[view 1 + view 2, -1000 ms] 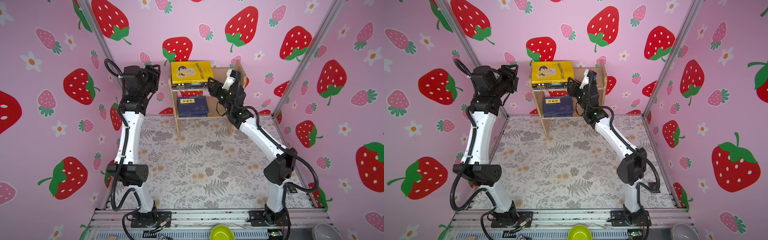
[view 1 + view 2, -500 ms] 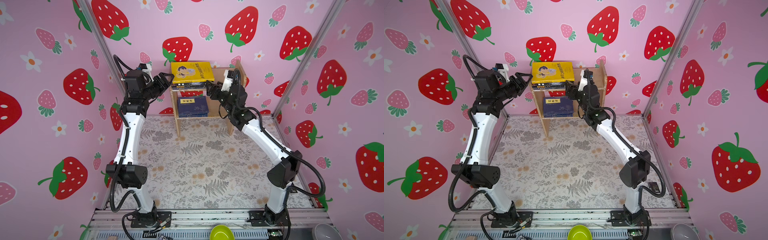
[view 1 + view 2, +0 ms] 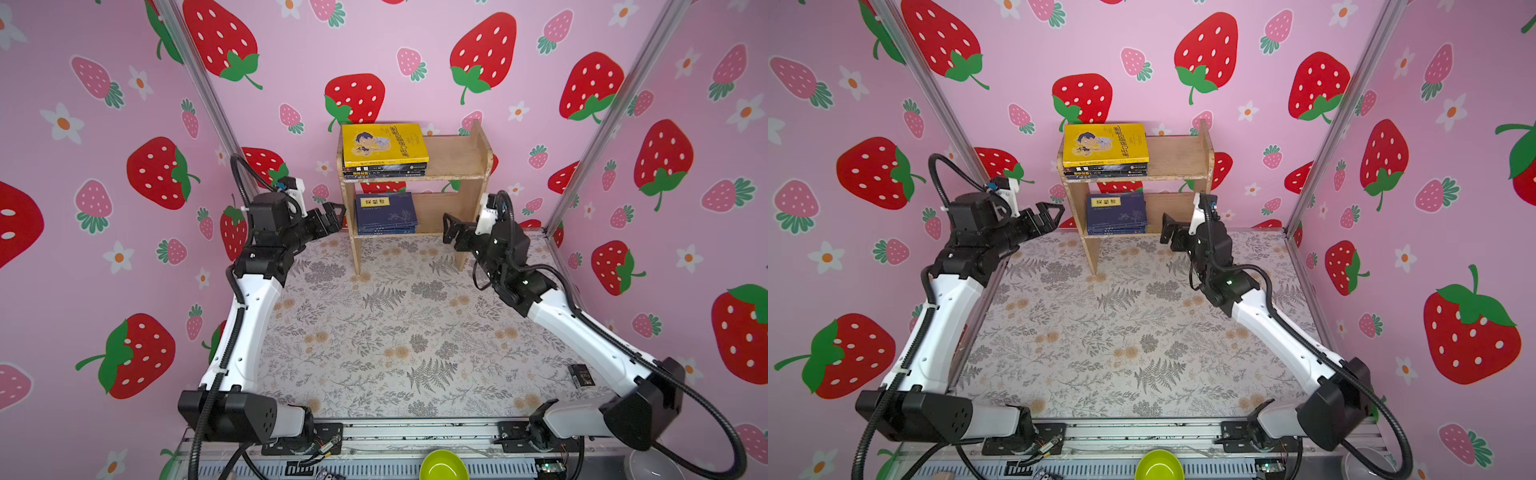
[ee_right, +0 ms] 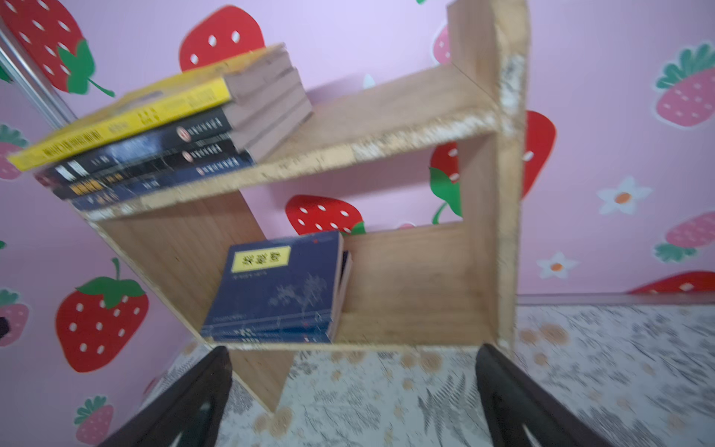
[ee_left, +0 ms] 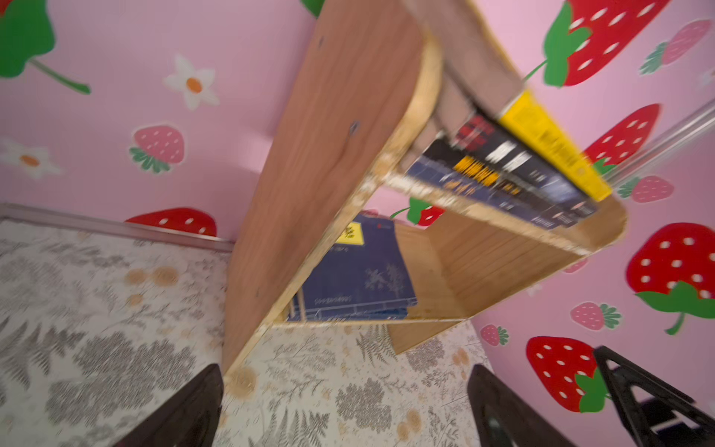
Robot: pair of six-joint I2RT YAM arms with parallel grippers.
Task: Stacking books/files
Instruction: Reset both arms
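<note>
Right wrist view: R gripper (image 4: 352, 348) fingers (image 4: 185, 394) spread wide, empty; L gripper (image 3: 334, 216) same. Navy stack (image 4: 278, 286) sits just ahead of R fingers, btwn both grippers; yellow-topped stack (image 4: 154, 127) above them. Stacking looks done. Next, prob: park arms w/o clipping shelf (image 4: 406, 116).

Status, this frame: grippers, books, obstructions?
Open, empty: left gripper, right gripper, flanking wooden shelf. Yellow book tops upper stack; navy stack on lower shelf. Nothing blocking.
</note>
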